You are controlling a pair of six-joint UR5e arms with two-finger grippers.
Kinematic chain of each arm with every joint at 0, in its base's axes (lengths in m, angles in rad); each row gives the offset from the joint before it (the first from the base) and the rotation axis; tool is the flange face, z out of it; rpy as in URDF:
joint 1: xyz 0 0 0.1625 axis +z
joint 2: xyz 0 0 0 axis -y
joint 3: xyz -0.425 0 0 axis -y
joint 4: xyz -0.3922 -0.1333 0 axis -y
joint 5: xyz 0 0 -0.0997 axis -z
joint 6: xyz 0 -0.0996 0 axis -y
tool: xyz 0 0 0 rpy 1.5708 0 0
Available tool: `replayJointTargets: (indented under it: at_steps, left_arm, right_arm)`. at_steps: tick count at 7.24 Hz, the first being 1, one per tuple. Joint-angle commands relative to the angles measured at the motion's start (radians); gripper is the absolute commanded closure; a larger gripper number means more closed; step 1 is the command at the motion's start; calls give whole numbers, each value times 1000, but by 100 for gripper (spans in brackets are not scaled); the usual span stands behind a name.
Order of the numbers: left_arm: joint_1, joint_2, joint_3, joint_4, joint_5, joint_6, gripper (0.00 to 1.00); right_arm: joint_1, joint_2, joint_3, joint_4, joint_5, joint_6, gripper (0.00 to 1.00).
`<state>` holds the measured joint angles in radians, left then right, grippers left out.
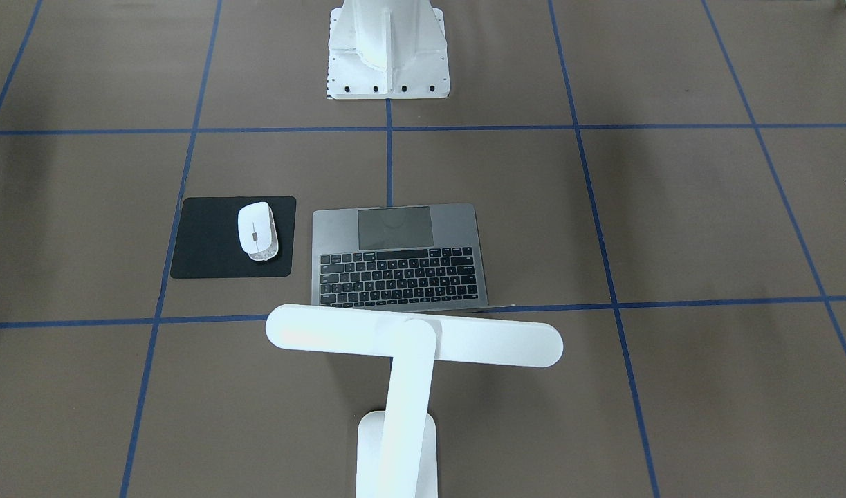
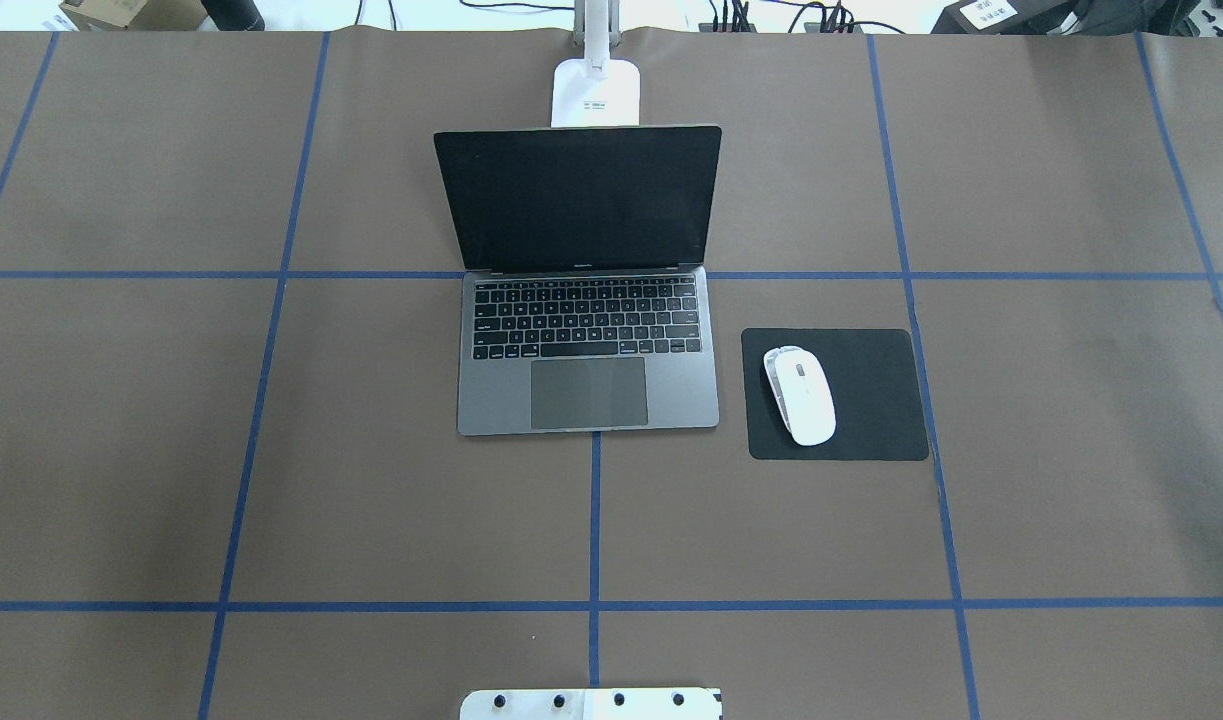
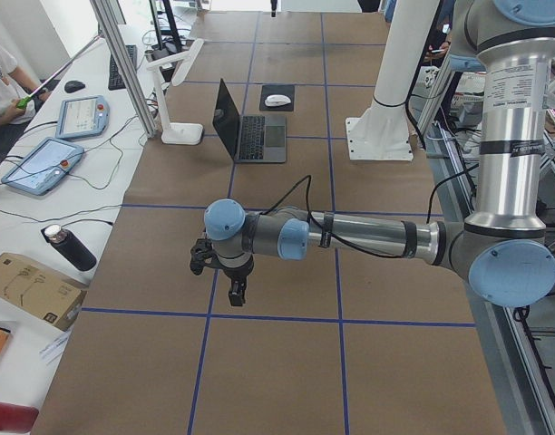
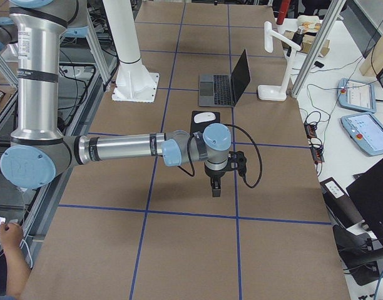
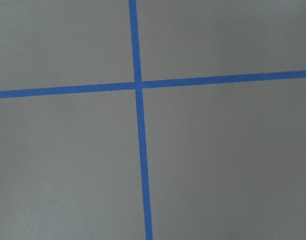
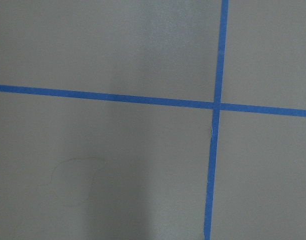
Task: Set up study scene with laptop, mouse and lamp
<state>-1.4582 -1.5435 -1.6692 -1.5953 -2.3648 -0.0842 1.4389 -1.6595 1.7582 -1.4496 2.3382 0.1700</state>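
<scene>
- Brown counter [image 2: 121, 480], blue-taped.
- Laptop [image 2: 588, 390], mouse [image 2: 800, 395] and lamp [image 1: 464, 342] stand well beyond both claws.
- Left claw [image 3: 236, 292] and right claw [image 4: 215, 186] hang above the counter; spread or pressed, cannot tell.

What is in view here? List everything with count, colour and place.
laptop: one, dark grey, open, table centre.
mouse: one, white, on the mat.
mat: one, black, robot's right of laptop.
lamp: one, white, behind the laptop.
pedestal: one, white, robot's table edge.
table: one, brown, blue tape grid.
pendants: two, grey-blue, side bench.
bottle: one, black, side bench.
box: one, cardboard brown, side bench.
people: two, one with white sleeve at bench, one opposite.
left arm: one, silver and blue, over bare table.
right arm: one, silver and blue, over bare table.
left pincer: one, black; open or shut unclear.
right pincer: one, black; open or shut unclear.
</scene>
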Motion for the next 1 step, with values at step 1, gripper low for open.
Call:
replayJointTargets:
  at_steps: [1]
  left_arm:
    - [-4,-4,-3,0,-1,0,1]
  right_arm:
    - [0,-2,-2,0,1,-1,1]
